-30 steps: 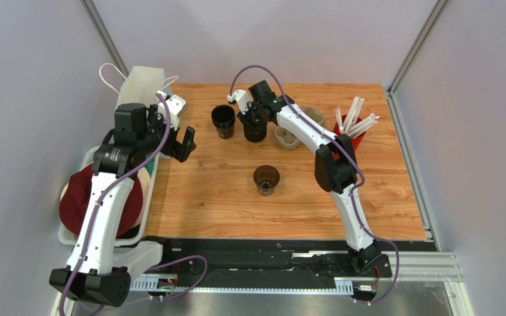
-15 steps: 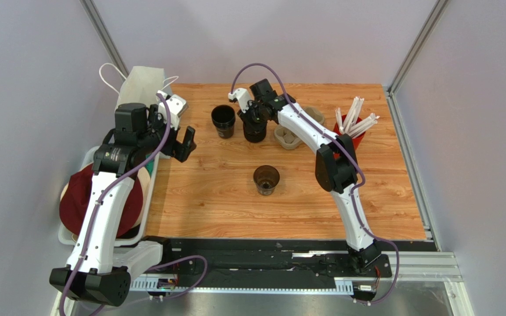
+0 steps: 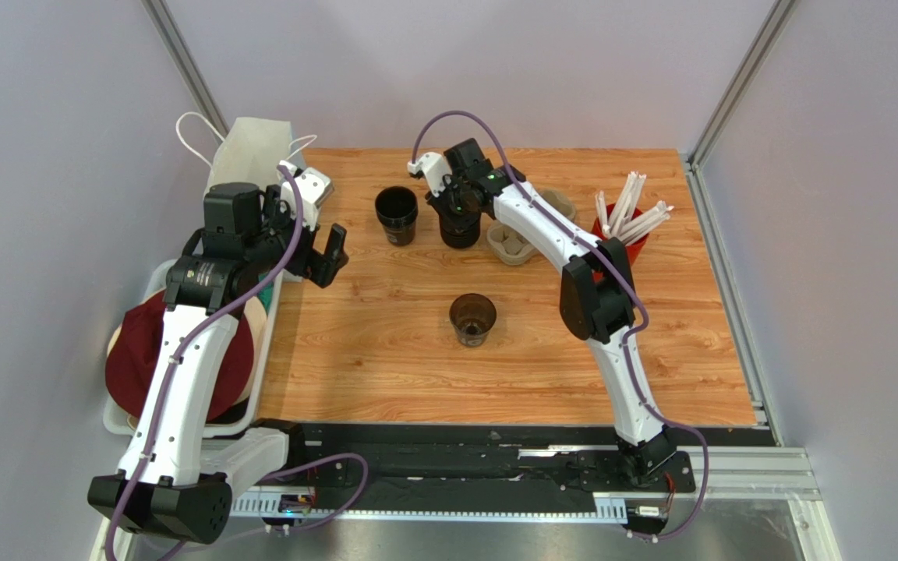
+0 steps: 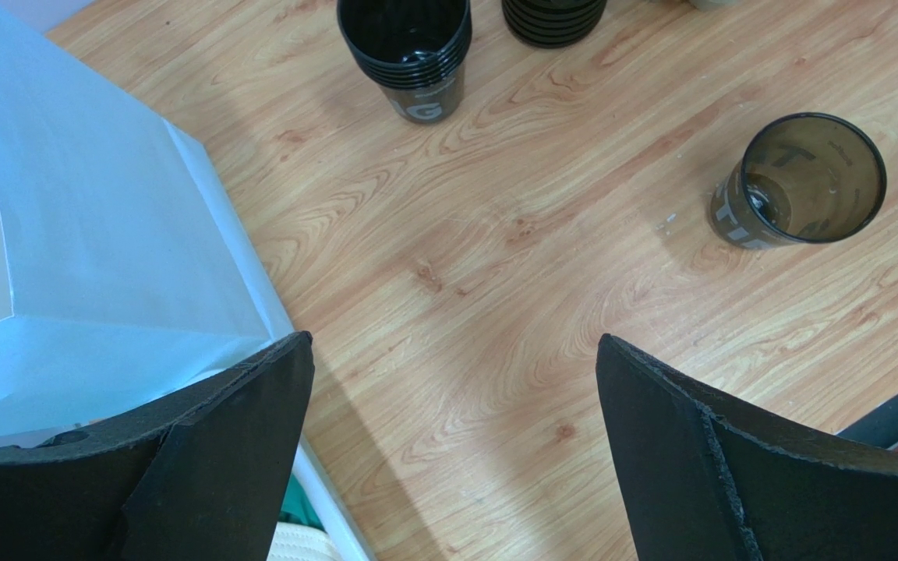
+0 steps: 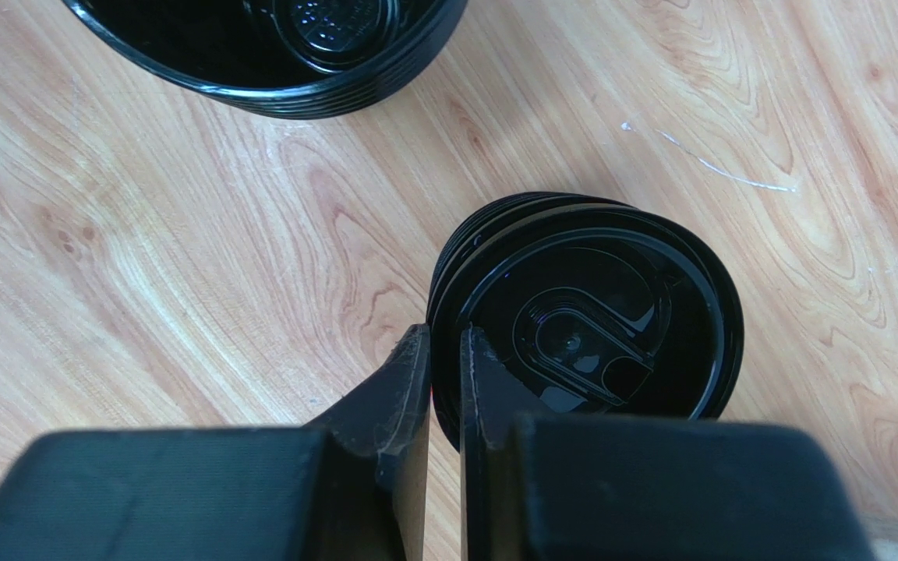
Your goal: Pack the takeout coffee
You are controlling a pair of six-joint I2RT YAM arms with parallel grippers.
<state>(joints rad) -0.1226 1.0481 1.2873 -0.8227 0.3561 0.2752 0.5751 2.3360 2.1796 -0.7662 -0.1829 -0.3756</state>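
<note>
Right pincer [image 5: 442, 347] clenched, fingers nearly together on near rim of top lid [image 5: 606, 316] of black lid stack [image 5: 451, 248]. Left pincer [image 4: 454, 341] released, jaws wide, nothing between.
Writing: white "G" on cup stack [image 4: 424, 105]; lettering on coffee cup [image 4: 799, 181] only partly legible.
Coffee cup upright, open-topped, on table [image 4: 477, 269], right of left pincer; well apart from right pincer, toward arm bases.

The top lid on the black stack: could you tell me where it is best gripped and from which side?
Take it by its thin outer rim, coming straight down from above. The top lid lies flat, nested on the stack, so only that rim offers a pinch. The right gripper appears closed on the rim's left edge in its wrist view.
</note>
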